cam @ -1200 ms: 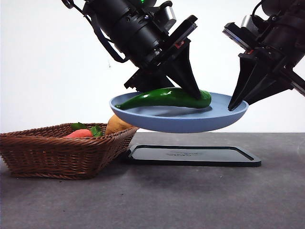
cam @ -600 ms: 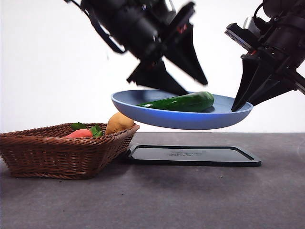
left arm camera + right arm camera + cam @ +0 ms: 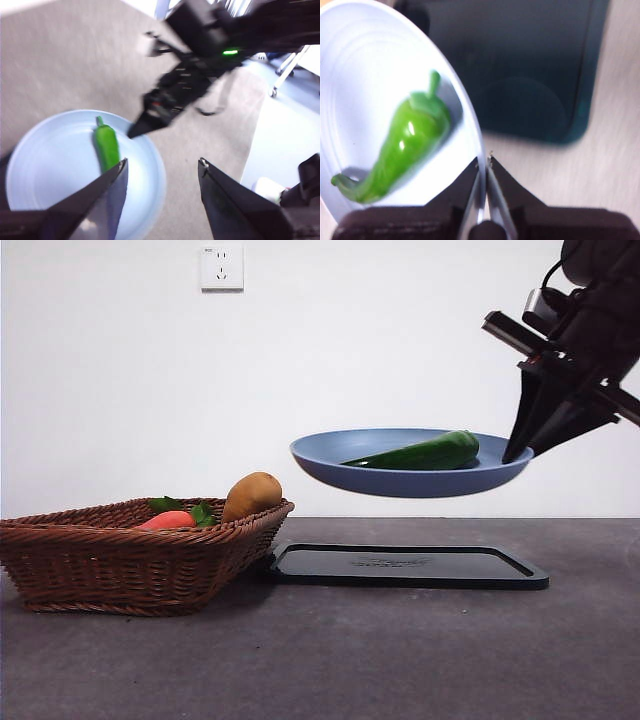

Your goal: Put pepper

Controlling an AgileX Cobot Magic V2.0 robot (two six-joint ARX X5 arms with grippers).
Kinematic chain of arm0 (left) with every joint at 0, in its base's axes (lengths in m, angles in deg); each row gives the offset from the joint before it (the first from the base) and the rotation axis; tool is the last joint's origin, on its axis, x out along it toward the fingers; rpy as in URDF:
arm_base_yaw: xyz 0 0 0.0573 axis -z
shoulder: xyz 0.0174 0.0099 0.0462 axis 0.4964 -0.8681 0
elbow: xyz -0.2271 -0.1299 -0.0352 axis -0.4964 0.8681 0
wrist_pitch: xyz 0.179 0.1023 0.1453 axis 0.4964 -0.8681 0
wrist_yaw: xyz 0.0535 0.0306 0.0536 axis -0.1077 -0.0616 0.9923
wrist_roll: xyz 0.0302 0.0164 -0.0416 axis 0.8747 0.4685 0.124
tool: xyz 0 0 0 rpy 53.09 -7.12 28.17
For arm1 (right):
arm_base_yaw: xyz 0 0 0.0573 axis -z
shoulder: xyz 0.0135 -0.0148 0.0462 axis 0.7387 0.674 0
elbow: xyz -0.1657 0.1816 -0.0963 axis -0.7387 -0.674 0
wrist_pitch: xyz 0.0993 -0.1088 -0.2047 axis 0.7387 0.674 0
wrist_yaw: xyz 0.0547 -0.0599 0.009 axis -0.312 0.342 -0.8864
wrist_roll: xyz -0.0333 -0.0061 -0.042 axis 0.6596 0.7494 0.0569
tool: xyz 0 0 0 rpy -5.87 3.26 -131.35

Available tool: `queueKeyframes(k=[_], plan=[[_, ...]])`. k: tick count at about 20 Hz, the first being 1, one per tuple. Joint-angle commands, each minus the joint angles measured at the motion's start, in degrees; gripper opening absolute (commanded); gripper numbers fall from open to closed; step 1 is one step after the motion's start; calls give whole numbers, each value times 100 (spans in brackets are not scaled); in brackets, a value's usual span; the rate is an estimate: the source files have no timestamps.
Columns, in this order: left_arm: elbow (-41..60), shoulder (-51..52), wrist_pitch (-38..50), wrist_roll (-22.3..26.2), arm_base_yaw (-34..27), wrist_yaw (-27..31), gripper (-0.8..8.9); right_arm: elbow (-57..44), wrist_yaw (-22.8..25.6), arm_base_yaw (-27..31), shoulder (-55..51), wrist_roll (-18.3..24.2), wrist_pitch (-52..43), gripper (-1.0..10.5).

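Note:
The dark-green pepper [image 3: 425, 453] lies in the blue plate [image 3: 350, 468], which hangs in the air above the black tray [image 3: 405, 566]. My right gripper [image 3: 520, 450] is shut on the plate's right rim and holds it up; the right wrist view shows the pepper [image 3: 405, 140] in the plate [image 3: 355, 75] with the jaws pinched on its rim [image 3: 483, 165]. My left gripper [image 3: 160, 172] is open and empty, high above the plate [image 3: 45, 165] and pepper [image 3: 106, 145], out of the front view.
A wicker basket [image 3: 120, 560] at the left holds a tan potato [image 3: 250, 495] and an orange-red vegetable with green leaves [image 3: 170, 518]. The black tray lies flat on the grey table under the plate. A wall socket [image 3: 221, 267] is on the back wall.
The left gripper let go of the pepper in the plate and rose out of the front view. The plate with the pepper shifted to the right in the right gripper.

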Motion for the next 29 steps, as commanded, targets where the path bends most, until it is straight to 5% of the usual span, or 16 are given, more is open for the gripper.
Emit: queueKeyframes(k=[1, 13, 21, 29], plan=[[-122, 144, -96, 127, -17, -22, 249, 535, -9, 61, 566, -79, -46, 3], [-122, 490, -505, 210, -33, -24, 249, 1609, -4, 348, 2564, -162, -144, 3], [-122, 490, -511, 210, -33, -26, 249, 1609, -4, 376, 2682, -118, -162, 10], [-122, 490, -675, 229, -33, -22, 249, 1609, 2, 461, 2498, -85, -61, 146]])
